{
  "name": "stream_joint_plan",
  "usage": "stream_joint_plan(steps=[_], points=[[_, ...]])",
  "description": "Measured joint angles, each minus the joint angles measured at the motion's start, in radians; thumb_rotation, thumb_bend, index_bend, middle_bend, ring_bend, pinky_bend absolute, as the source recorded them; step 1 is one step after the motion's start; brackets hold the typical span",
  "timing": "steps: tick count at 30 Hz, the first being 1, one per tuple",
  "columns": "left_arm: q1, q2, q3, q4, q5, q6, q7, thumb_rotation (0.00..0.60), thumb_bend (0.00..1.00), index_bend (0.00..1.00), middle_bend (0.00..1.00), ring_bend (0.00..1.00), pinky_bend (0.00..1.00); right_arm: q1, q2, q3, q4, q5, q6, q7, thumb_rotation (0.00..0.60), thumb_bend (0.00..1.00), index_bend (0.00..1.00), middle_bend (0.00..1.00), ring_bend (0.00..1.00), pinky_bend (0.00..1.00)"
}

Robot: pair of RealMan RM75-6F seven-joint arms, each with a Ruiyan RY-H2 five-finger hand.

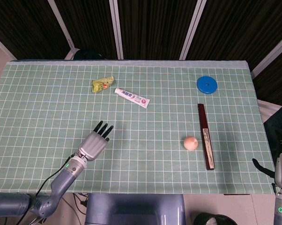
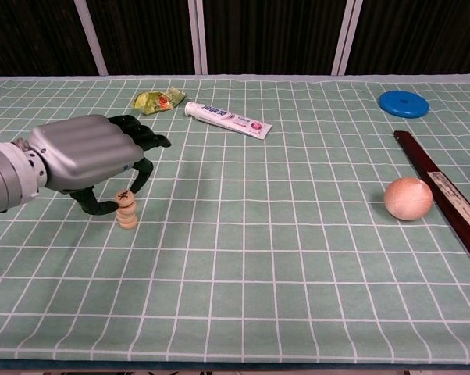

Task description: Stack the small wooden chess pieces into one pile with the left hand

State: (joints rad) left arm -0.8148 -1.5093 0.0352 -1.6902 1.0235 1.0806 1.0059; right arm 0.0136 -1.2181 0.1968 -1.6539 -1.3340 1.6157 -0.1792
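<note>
A short pile of small wooden chess pieces (image 2: 126, 211) stands upright on the green grid mat, its marked top piece sitting level. My left hand (image 2: 90, 160) hovers just left of and above the pile, palm down. Its dark fingers reach forward, and the thumb curls under beside the top piece. I see no gap between the fingers and the pile, and the hand holds nothing. In the head view my left hand (image 1: 95, 143) hides the pile. My right hand (image 1: 279, 171) shows only partly at the lower right edge, off the table, and its fingers are unclear.
A toothpaste tube (image 2: 227, 119) and a crumpled green-yellow wrapper (image 2: 158, 100) lie at the back left. On the right are a blue disc (image 2: 403, 103), a dark long wooden box (image 2: 446, 195) and a peach-coloured ball (image 2: 407, 198).
</note>
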Motion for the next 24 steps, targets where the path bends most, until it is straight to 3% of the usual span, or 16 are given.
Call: stream_joint_plan(steps=[24], points=[[0.001, -0.006, 0.003, 0.004, 0.002, 0.001, 0.016, 0.600, 0.31, 0.45, 0.00, 0.00, 0.00, -0.001, -0.001, 0.001, 0.000, 0.000, 0.003, -0.002, 0.600, 0.23, 0.09, 0.01, 0.00, 0.00]])
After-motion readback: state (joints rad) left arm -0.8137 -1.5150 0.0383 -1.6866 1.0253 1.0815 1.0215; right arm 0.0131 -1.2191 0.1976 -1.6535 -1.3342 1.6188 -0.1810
